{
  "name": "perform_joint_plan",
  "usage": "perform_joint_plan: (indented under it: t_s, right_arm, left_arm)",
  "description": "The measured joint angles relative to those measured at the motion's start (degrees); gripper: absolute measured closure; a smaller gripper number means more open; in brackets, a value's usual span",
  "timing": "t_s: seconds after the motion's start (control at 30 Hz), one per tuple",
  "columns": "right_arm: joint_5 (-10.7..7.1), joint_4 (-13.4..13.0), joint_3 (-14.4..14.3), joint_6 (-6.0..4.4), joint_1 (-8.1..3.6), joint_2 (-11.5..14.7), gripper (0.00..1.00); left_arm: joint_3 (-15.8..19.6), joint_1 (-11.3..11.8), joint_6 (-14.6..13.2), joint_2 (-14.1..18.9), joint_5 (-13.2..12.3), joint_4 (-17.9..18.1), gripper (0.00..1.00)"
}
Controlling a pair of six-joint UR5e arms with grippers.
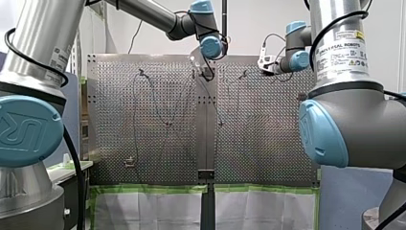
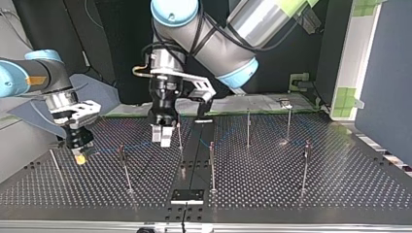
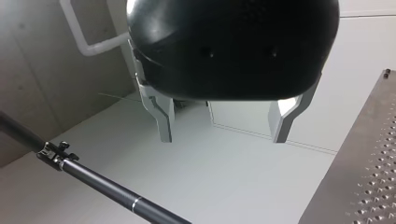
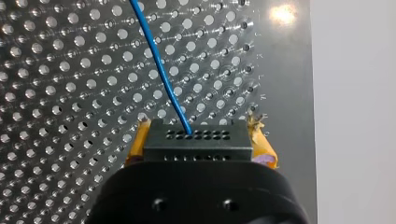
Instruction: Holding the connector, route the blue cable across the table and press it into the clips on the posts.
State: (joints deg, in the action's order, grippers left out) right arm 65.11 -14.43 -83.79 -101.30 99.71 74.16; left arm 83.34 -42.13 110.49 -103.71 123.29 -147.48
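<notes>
You are working over the perforated table (image 2: 272, 194), with my left arm (image 2: 218, 43) reaching in from the top view's right to the middle and my right arm (image 2: 29, 77) coming in at its left. The posts (image 2: 211, 165) are standing upright and well apart across the table. The clips at their tips are showing too small to tell whether any span is seated. The left gripper (image 3: 223, 137) is hanging wide with nothing between its metal fingers, just beside a post in the top view. The right gripper (image 2: 80, 156) is clamping the black connector (image 4: 196, 142) between its yellow pads, low over the table near the top view's left edge. The blue cable (image 4: 161, 70) is leaving the connector's face and running away over the holes toward the posts. Risks, as judged: the thin cable is liable to be sliding past a clip instead of snapping in if it is coming down off-line. Hard pulling is risking the connector twisting in the pads. Slack is risking a snag round a post. The open left gripper, sitting so near a post and the cable's line, is risking a knock.
</notes>
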Motion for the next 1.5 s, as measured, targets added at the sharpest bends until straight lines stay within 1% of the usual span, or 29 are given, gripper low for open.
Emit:
perform_joint_plan:
  t_s: [0.1, 0.2, 0.33, 0.53, 0.6, 0.87, 0.97, 1.5]
  right_arm:
    - [0.16, 0.0, 0.0, 0.0, 0.0, 0.0, 1.0]
    - [0.25, 0.0, 0.0, 0.02, 0.0, 0.0, 1.0]
    - [0.28, 0.1, 0.0, 0.03, 0.0, 0.0, 1.0]
    - [0.29, 0.2, 0.0, 0.1, 0.0, 0.0, 1.0]
    - [0.29, 0.2, 0.0, 0.13, 0.0, 0.0, 1.0]
    - [0.37, 0.2, 0.0, 0.21, -0.01, 0.0, 1.0]
    - [0.38, 0.2, 0.0, 0.21, -0.1, 0.0, 1.0]
    - [0.81, 0.2, 0.0, 0.21, -0.26, -0.1, 1.0]
  left_arm:
    - [1.7, 0.1, 0.1, 0.0, 0.0, 1.7, 0.0]
    - [3.4, 0.1, 0.1, -0.7, -0.2, 3.4, 0.0]
    - [5.8, 0.0, 0.4, -2.7, -0.2, 5.8, 0.0]
    - [9.0, -0.4, 2.5, -5.8, 1.5, 9.0, 0.0]
    - [9.8, -0.6, 2.8, -6.6, 1.7, 9.8, 0.0]
    - [13.6, -0.9, 3.0, -10.4, 2.0, 13.6, 0.0]
    - [15.2, -0.9, 3.0, -11.3, 2.1, 15.2, 0.0]
    - [23.2, -1.0, 2.4, -11.7, 1.6, 23.2, 0.0]
